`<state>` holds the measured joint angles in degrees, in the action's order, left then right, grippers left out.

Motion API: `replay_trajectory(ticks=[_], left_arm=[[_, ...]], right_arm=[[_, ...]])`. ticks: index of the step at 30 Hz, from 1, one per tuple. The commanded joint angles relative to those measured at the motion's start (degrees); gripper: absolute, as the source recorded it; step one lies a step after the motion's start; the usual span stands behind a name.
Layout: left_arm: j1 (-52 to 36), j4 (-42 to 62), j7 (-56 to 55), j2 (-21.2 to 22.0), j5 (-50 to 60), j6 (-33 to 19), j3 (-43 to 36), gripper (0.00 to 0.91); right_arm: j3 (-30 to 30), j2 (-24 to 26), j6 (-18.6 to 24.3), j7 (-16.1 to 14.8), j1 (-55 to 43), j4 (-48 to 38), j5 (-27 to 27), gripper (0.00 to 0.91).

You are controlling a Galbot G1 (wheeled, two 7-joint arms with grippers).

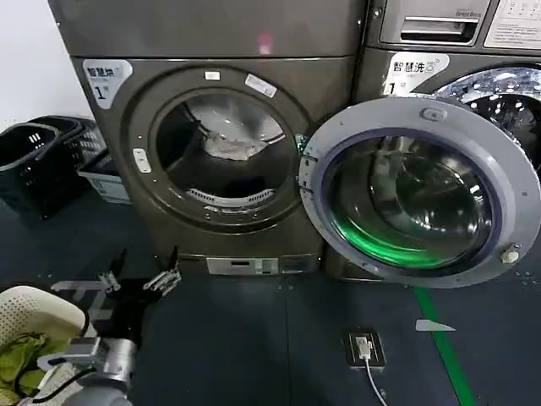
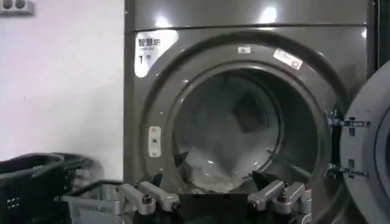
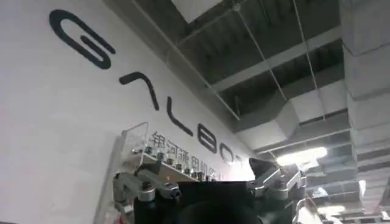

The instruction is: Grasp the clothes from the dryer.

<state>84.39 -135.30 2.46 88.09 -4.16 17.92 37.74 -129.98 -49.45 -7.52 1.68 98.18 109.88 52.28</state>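
Waiting low in front of the dryer (image 1: 228,144), the left gripper (image 1: 140,282) is spreading its fingers wide and gripping nothing, so the task is looking barely begun: the door (image 1: 418,193) is already swung open to the dryer's right, and the reach, the grasp and the pull-out are all lying ahead, by my reading.

The gripper is sitting below the dryer's round opening and well short of it, pointing at the drum (image 2: 234,131) in the left wrist view.

Inside the drum, a pale whitish cloth (image 1: 230,145) is lying toward the back, and a light heap is showing at the drum's bottom in the left wrist view. The clothes named in the task are presumably these pale ones in that drum.

To the dryer's left, dark baskets (image 1: 38,161) are standing on the floor; I cannot tell what is in them. Nearer the robot than the dryer, a cream basket (image 1: 34,317) is holding some yellow-green fabric (image 1: 21,359).

The right gripper (image 3: 210,185) is aiming up at a wall and ceiling, away from the dryer, its fingers standing apart and holding nothing.
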Motion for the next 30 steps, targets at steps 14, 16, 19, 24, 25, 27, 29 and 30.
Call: replay_trajectory(ticks=[14, 16, 19, 24, 25, 27, 29, 30], left_arm=[[0.33, -0.18, 0.45, 0.07, 0.11, -0.03, 0.04, 0.907], [0.47, -0.32, 0.76, 0.06, 0.06, 0.00, 0.07, 0.907], [0.49, -0.38, 0.80, 0.04, 0.07, -0.02, 0.06, 0.907], [0.63, -0.69, 0.75, -0.14, 0.06, -0.12, 0.11, 0.907], [0.70, -0.73, 0.78, -0.15, 0.07, -0.15, 0.10, 0.907], [0.76, -0.77, 0.77, -0.13, 0.09, -0.19, 0.11, 0.907], [0.83, -0.80, 0.78, -0.13, 0.11, -0.26, 0.08, 0.907], [0.86, -0.80, 0.79, -0.16, 0.09, -0.30, 0.06, 0.907]], right_arm=[[0.35, -0.27, 0.57, -0.17, -0.34, -0.24, -0.07, 0.907], [0.35, -0.31, 0.59, -0.17, -0.35, -0.25, -0.07, 0.907], [0.32, -0.42, 0.63, -0.25, -0.33, -0.25, -0.06, 0.907], [0.27, -0.44, 0.66, -0.29, -0.29, -0.21, -0.03, 0.907], [0.32, -0.44, 0.67, -0.30, -0.32, -0.16, -0.01, 0.907], [0.43, -0.49, 0.67, -0.30, -0.32, -0.03, -0.01, 0.907], [0.52, -0.59, 0.70, -0.31, -0.31, 0.08, -0.01, 0.907], [0.54, -0.64, 0.70, -0.27, -0.28, 0.13, 0.00, 0.907]])
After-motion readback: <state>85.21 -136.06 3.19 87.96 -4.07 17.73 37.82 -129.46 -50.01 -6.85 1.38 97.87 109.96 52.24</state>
